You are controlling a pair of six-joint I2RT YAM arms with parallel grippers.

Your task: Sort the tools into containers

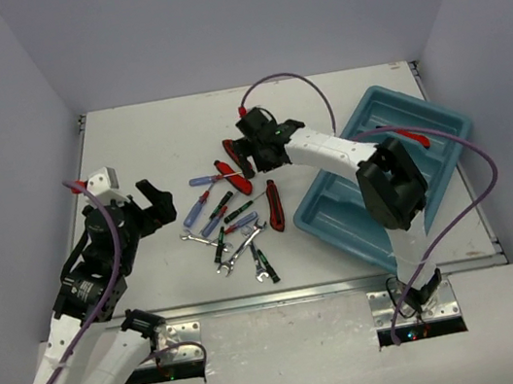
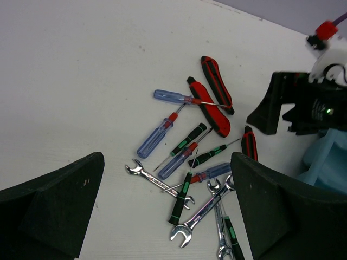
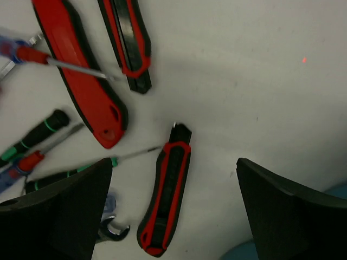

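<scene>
The tools lie in a loose pile (image 1: 231, 218) at mid-table: blue-handled screwdrivers (image 2: 154, 138), black-and-green screwdrivers (image 2: 180, 197), silver wrenches (image 2: 203, 214) and chunky red-handled tools (image 2: 209, 105). The teal tray (image 1: 339, 213) sits at the right with one red-handled tool (image 1: 411, 134) in it. My right gripper (image 1: 255, 153) is open and empty above the pile's far right side. A red-and-black knife (image 3: 165, 195) lies on the table between its fingers (image 3: 293, 216). My left gripper (image 1: 156, 209) is open and empty, left of the pile, which shows between its fingers (image 2: 49, 206).
The table's left and far edges meet grey walls. The right arm (image 1: 388, 185) reaches over the tray's near half. A corner of the tray (image 2: 325, 162) shows in the left wrist view, beside the right gripper's black body (image 2: 293, 108).
</scene>
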